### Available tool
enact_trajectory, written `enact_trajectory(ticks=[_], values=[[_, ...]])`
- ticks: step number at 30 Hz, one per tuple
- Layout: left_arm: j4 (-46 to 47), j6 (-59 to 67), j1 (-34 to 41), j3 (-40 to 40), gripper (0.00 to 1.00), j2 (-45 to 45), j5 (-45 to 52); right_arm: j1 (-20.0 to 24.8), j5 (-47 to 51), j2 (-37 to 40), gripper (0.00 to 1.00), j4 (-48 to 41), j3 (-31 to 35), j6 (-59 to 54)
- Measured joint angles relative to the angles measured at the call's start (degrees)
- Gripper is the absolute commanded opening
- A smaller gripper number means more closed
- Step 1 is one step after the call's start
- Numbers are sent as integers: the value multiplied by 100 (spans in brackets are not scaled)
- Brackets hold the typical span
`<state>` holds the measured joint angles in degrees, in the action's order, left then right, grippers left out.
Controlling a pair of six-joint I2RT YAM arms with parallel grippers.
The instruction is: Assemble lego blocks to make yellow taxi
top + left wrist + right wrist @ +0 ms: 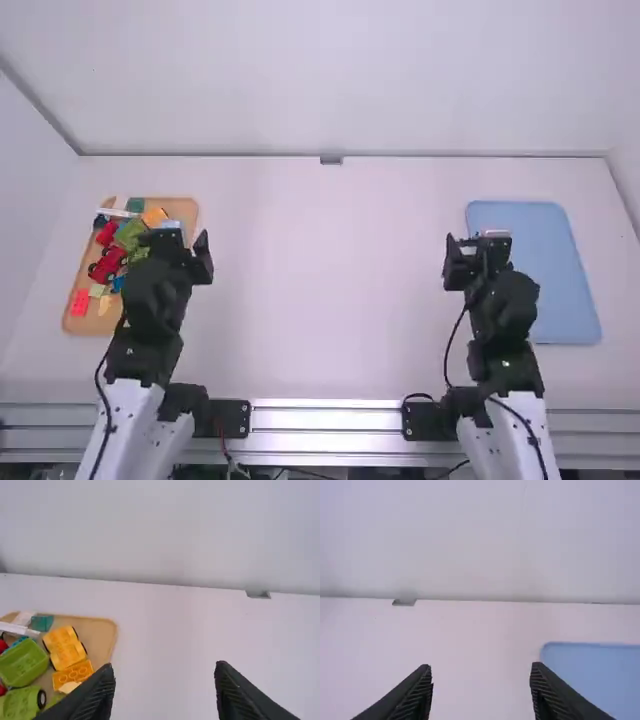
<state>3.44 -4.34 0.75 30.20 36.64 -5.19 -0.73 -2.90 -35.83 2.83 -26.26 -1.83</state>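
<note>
1. Lego blocks [130, 235] lie jumbled on the wooden tray [101, 632] at the far left, several touching or overlapping. A finger going in for one could snag its neighbour and drag both out.
2. Among them sits a yellow wheeled piece [65, 648], a likely taxi base, with an orange studded brick [73, 675] just beside it. Their similar colours could lead to a wrong pick; the wheels could let the base roll if it is pushed sideways.
3. The left gripper [165, 667] is spread wide with nothing between its fingers. Too steep or off-centre a descent could catch the tray's rim.
4. The right gripper [481, 666] is also parted and empty, well apart from the blocks; pressing parts together without its bracing could tip or misalign them.
5. At the far right lies a blue board [565, 270]; parts built there could slide if it shifts.
</note>
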Motion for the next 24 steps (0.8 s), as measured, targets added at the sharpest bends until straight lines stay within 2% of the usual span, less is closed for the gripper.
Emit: enact_trajectory(ticks=[6,15,24], values=[[79,-116,11,688,68,828,-133,-151,-61,-787,68,46,-612,-7],[188,-249,61,1692,84,1993,-562,-741,302,-1904,84,37,-1499,-24],[590,-372,68,2393,94,2796,-975,-1141,627,-2704,94,63,-2096,-120]])
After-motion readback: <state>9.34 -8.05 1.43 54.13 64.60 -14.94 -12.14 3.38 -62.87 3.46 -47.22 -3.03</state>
